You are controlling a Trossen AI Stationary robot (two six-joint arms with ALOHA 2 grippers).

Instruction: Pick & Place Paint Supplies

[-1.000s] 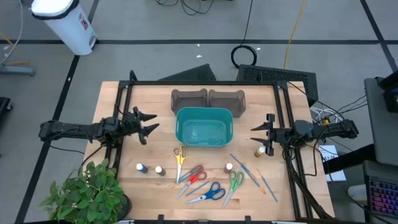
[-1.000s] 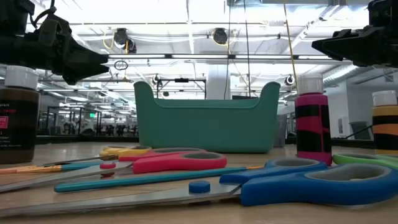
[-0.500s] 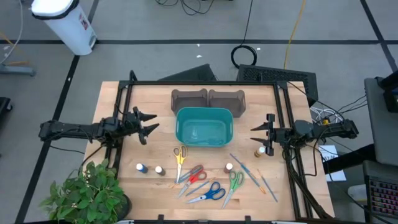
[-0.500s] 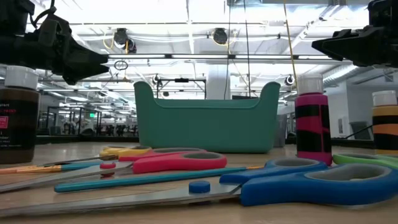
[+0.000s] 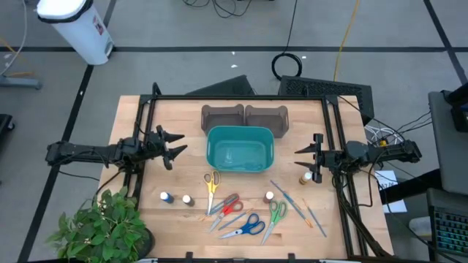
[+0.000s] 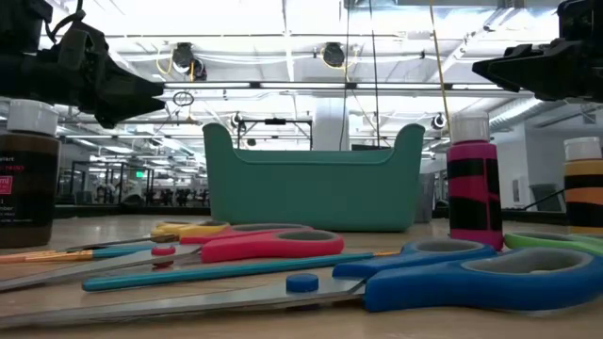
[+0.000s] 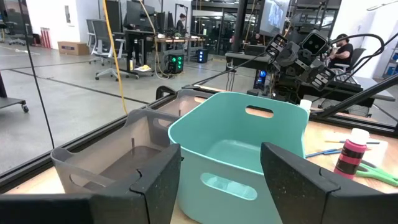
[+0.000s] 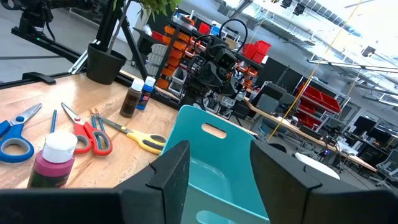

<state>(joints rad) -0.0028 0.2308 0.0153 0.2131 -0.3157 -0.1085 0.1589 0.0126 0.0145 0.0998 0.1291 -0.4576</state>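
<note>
No lettering can be read; the dark bottle's (image 6: pixel 26 179) red label is too blurred.

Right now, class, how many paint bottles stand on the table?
4: a blue bottle and brown bottle near the left front, a pink bottle by the green scissors, an amber bottle beneath the right gripper.

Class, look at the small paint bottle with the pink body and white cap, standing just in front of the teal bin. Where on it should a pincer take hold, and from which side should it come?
Grip the pink paint bottle around its straight body just below the white cap, coming down from above. It stands upright, so the sides offer parallel faces. Green scissors lie close in front of it and a blue paintbrush beside it, so a low sideways approach looks crowded. The right pincer is likely nearer.
</note>
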